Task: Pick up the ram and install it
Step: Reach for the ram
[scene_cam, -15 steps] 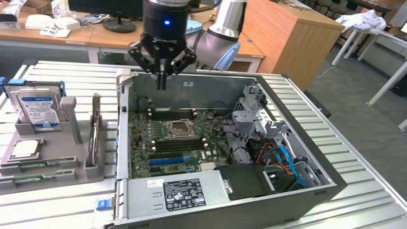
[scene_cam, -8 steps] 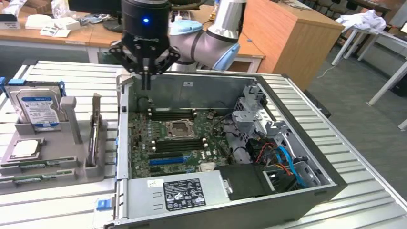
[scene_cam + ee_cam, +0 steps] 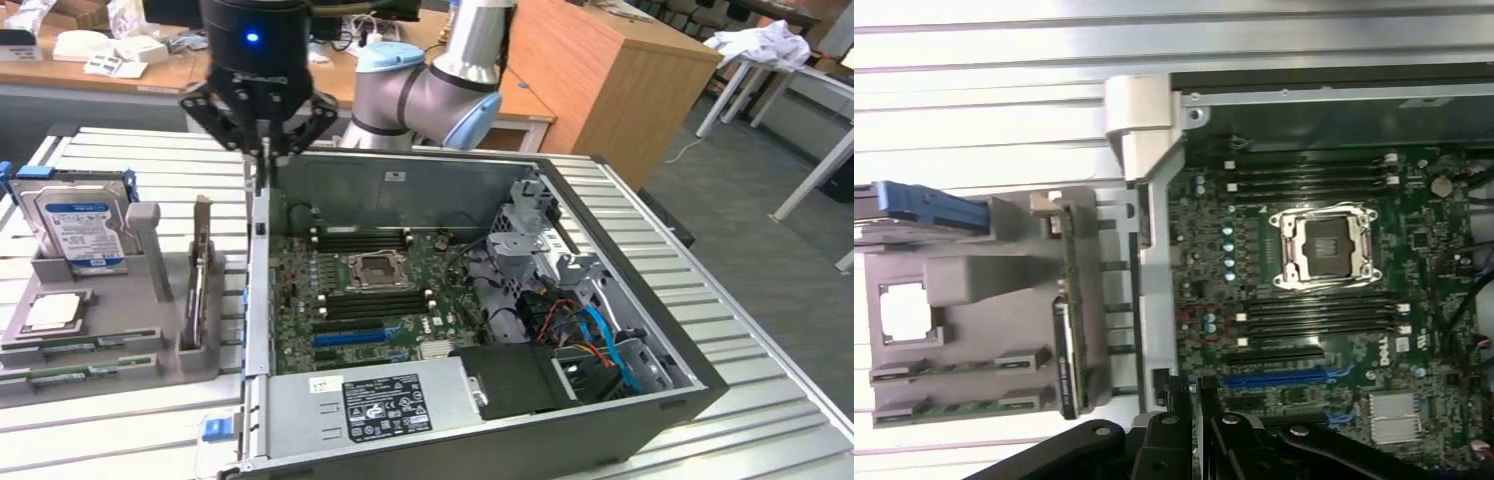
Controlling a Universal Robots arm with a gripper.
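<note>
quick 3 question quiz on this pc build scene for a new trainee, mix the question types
1. True or false: the ram stands on edge in the grey holder, outside the computer case.
2. Multiple choice: the gripper hangs above A) the hard drive, B) the case wall on the exterior view's left, C) the power supply.
3. Fill in: the processor socket on the motherboard is ____ (filled or empty).

Key: 1 true. 2 B. 3 empty.
</note>
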